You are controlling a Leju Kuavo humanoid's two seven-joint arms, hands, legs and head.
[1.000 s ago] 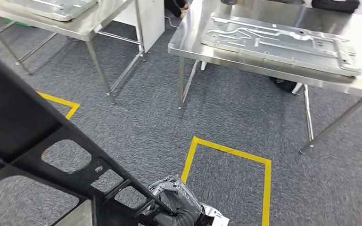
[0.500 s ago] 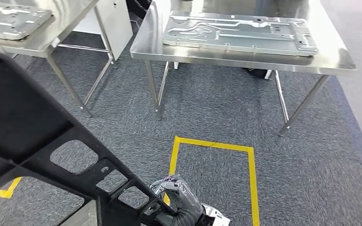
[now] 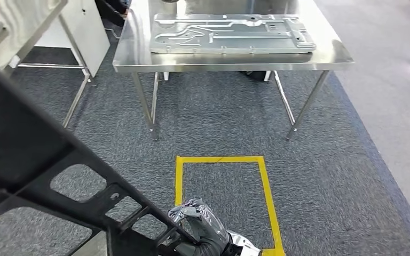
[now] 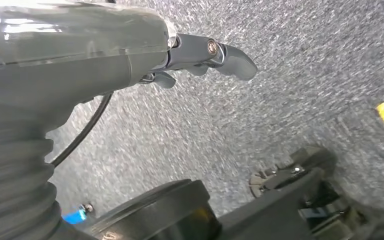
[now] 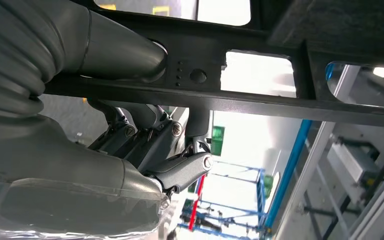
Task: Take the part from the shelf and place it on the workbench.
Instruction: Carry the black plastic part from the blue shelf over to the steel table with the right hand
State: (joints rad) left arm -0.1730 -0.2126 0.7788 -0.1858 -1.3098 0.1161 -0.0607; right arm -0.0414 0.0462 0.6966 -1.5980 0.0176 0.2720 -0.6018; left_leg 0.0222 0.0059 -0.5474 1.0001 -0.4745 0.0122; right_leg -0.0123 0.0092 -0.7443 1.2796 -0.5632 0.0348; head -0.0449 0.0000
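The part is a large black frame with cut-out openings, slanting from the upper left down to the bottom middle of the head view. My right hand grips its lower edge there. In the right wrist view the hand wraps its fingers around a black bar of the part. The steel workbench stands ahead across the carpet, with a ribbed metal plate lying on its top. My left hand hangs over the grey carpet, its fingers lightly bent with nothing in them.
A yellow tape rectangle is marked on the carpet between me and the workbench. A second steel table stands at the far left beside a white cabinet. Smooth grey floor runs along the right.
The whole view has swung: the workbench has shifted left to the middle and now faces me squarely. My right hand keeps the same grip on the black part.
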